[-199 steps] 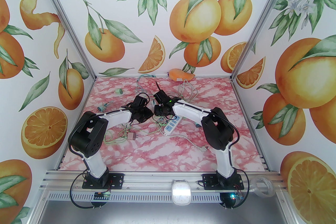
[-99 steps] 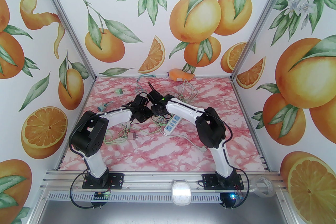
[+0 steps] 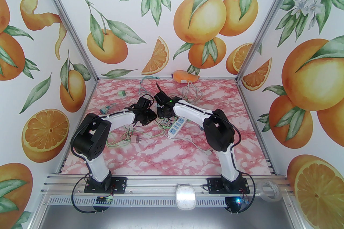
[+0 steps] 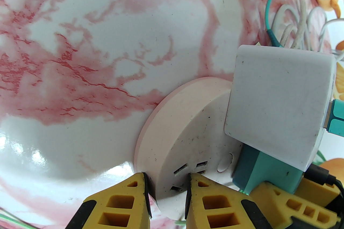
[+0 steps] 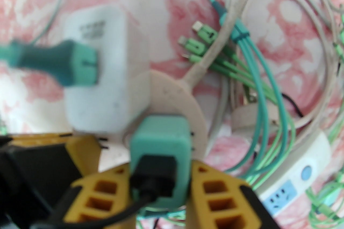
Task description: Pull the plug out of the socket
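The socket (image 4: pixel 185 120) is a round pale-pink disc held up off the table. My left gripper (image 4: pixel 166 191) is shut on its rim, one yellow finger on each side of the edge. A teal plug (image 5: pixel 161 139) sits against the socket's face, and my right gripper (image 5: pixel 161 185) is shut on it. A white adapter (image 5: pixel 107 66) with a teal connector (image 5: pixel 67 61) is also plugged into the socket (image 5: pixel 188 104), beside the teal plug (image 4: pixel 266 171). From the top view, both grippers (image 3: pixel 151 115) (image 3: pixel 162 112) meet at mid-table.
A white power strip (image 3: pixel 176 127) lies just right of the grippers amid green and white cables (image 5: pixel 258 66). A loose pink plug (image 3: pixel 135 138) sits front left. An orange toy (image 3: pixel 185 76) rests at the back wall, with a white cable coil (image 3: pixel 192 93) in front of it.
My right arm swung a little left, then came back partway right, twisting at the wrist with the teal plug in its grip. The left arm has stayed still.
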`<state>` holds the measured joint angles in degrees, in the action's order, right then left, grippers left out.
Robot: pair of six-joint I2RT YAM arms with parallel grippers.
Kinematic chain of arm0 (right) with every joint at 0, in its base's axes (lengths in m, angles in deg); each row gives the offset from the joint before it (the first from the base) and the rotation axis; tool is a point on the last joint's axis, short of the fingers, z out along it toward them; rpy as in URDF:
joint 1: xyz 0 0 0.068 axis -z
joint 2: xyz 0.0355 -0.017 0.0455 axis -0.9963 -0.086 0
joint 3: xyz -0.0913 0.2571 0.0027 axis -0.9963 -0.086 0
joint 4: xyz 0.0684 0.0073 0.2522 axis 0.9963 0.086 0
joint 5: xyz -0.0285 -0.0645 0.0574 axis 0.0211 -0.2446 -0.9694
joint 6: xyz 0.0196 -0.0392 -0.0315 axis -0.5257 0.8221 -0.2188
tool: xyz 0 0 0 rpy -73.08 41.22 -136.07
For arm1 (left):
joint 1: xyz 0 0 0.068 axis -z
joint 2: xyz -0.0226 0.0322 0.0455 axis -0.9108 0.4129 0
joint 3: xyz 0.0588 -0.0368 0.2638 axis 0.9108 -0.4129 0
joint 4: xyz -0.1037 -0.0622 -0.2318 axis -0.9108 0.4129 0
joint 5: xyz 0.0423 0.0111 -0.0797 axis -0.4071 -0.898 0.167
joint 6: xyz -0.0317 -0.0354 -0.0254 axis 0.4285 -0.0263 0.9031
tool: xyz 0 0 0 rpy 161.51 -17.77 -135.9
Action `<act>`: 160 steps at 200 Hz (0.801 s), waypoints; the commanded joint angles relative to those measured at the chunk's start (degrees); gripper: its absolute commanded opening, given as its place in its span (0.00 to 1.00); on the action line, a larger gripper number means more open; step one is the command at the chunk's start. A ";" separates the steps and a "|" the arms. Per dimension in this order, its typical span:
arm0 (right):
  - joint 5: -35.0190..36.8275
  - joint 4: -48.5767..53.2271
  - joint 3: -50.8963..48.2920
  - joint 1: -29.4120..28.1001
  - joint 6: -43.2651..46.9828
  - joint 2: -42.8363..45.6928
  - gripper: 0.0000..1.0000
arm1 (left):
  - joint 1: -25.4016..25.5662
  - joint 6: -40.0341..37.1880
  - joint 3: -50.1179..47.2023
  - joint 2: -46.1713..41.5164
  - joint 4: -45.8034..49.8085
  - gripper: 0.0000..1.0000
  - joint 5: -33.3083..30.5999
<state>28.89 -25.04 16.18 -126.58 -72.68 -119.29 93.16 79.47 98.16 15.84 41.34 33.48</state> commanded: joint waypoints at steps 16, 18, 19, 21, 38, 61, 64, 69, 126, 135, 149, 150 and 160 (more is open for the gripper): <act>-7.96 -5.82 -0.08 -1.57 -2.89 -0.02 0.30 | 3.12 -0.19 -2.64 5.94 6.17 0.24 5.55; -7.65 -5.48 0.26 -1.75 -2.74 -0.10 0.30 | 3.08 -0.28 -2.64 6.01 6.17 0.24 5.55; -7.53 -5.35 0.36 -1.83 -2.61 -0.14 0.30 | 3.10 -0.28 -2.64 6.02 6.17 0.25 5.51; -7.15 -4.94 0.70 -2.08 -2.36 -0.22 0.30 | 3.12 -0.28 -2.58 5.99 6.17 0.24 5.50; -4.16 -1.71 4.20 -3.98 -0.14 -1.68 0.30 | 3.10 -0.44 -2.40 5.95 6.08 0.25 5.71; 0.99 3.66 9.11 -7.36 3.39 -4.35 0.31 | 3.12 -0.59 -2.38 5.86 6.08 0.24 5.62; 1.52 4.39 9.72 -7.74 3.73 -4.74 0.31 | 3.10 -0.63 -2.36 5.86 6.08 0.24 5.64; 2.17 5.46 10.79 -8.31 4.36 -5.36 0.31 | 3.12 -0.63 -2.29 5.81 6.08 0.24 5.64; 4.30 7.86 13.50 -10.20 5.65 -7.07 0.30 | 3.19 -0.72 -2.37 5.72 6.17 0.24 5.64; 3.38 7.36 12.89 -9.61 5.14 -6.59 0.30 | 3.21 -0.63 -2.38 5.77 6.17 0.24 5.58; 1.36 5.52 11.08 -8.10 3.71 -5.22 0.30 | 3.18 -0.55 -2.54 5.85 6.17 0.24 5.54; 1.20 5.34 10.72 -7.99 3.71 -5.08 0.30 | 3.15 -0.55 -2.55 5.85 6.22 0.24 5.55; -0.34 3.55 9.04 -6.69 2.60 -3.73 0.30 | 3.19 -0.54 -2.60 5.86 6.30 0.24 5.54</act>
<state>37.48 -13.20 27.35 -130.21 -68.35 -125.02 92.88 77.96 98.18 15.86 41.49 34.28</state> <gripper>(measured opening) 0.301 0.247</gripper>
